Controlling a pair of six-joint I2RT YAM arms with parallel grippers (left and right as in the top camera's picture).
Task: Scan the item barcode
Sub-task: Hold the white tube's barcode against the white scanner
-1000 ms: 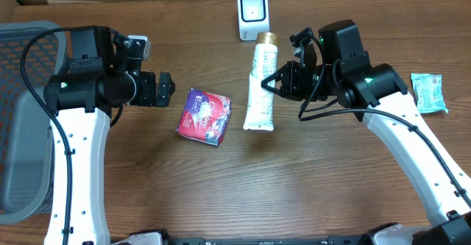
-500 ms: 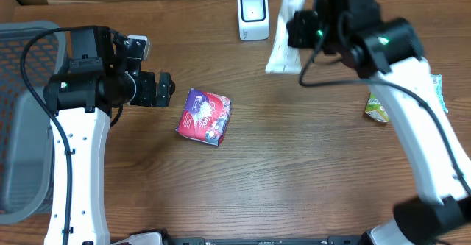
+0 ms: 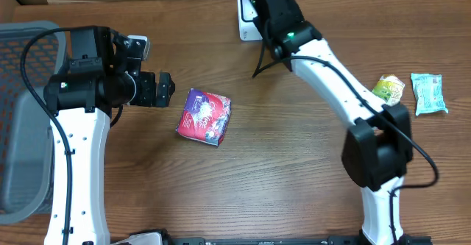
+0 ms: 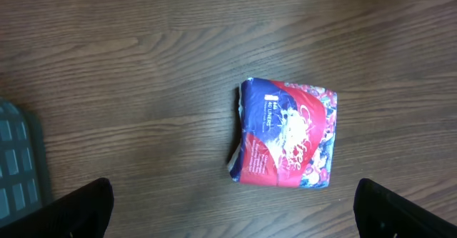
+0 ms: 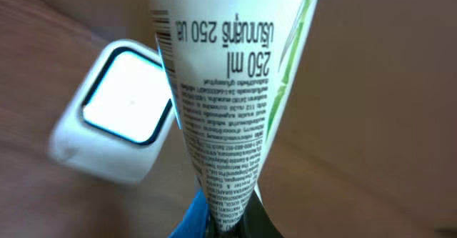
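Right wrist: tube (image 5: 230, 88) in gripper (image 5: 223, 222)

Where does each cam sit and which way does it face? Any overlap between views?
Overhead: fixed above the table, facing down; shows left arm, right arm, open left gripper, red packet, scanner.
Left wrist: on the left arm, looking down at the red packet; own fingertips at the bottom corners.
Right wrist: on the right arm, looking along the right gripper, shut on the tube, toward the scanner.
Shared: red packet in overhead and left wrist; scanner in overhead and right wrist.
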